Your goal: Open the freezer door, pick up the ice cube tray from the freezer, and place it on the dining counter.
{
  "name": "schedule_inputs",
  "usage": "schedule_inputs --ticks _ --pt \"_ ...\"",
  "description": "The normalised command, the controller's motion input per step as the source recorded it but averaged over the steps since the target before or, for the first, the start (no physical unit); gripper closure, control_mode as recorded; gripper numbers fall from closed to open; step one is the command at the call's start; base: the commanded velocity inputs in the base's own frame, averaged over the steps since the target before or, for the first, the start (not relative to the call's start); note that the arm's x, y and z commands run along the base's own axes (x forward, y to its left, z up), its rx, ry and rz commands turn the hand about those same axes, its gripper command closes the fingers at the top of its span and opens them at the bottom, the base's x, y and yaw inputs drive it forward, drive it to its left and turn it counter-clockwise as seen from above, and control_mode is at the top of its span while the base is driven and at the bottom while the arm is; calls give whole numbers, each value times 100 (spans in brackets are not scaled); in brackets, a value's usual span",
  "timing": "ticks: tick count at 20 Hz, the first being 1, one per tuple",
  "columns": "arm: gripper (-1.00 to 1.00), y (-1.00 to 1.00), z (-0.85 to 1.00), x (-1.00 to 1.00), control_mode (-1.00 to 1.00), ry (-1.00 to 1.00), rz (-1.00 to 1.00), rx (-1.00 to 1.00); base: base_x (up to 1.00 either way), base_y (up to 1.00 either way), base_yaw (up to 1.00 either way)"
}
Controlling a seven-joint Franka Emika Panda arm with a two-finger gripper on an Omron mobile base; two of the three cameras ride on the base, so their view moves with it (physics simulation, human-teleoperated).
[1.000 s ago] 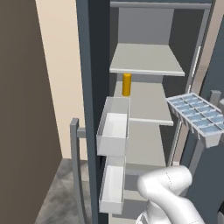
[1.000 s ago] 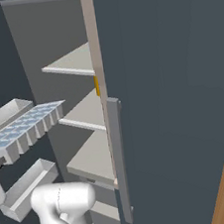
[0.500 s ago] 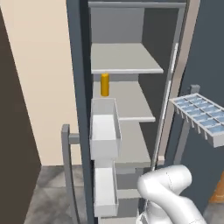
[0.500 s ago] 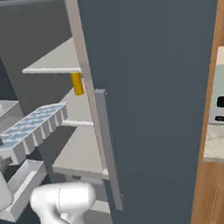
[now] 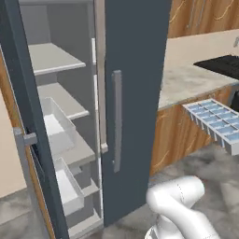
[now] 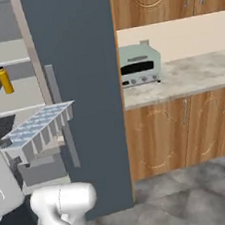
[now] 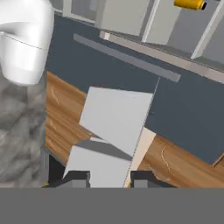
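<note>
The tall dark slate-blue freezer (image 5: 56,116) stands open, its light grey shelves bare of the tray, so the open and pick steps look done. Its slate-blue freezer door (image 5: 21,116) is swung wide at the left edge, white bins facing in, which leaves the shelves reachable. The plain slate-blue door (image 5: 135,93) with its long grey handle stays shut beside it. A beige stone wall counter (image 6: 190,76) on wooden cabinets carries a pale green toaster oven (image 6: 139,64). The small white ice cube tray (image 5: 215,122) with pale blue cells hangs level in mid-air, clear of the shelves, probably kept flat for carrying. A small orange cylinder (image 6: 4,81) remains on a shelf. The two-finger gripper (image 7: 110,177) has its fingers well apart, with the tray's end between them.
</note>
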Motion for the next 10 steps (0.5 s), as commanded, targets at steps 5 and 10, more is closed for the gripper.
schedule_inputs --ticks 5,10 --pt "100 0 0 0 100 0 0 0 -64 10 -93" --pt "100 0 0 0 100 0 0 0 -21 3 -99"
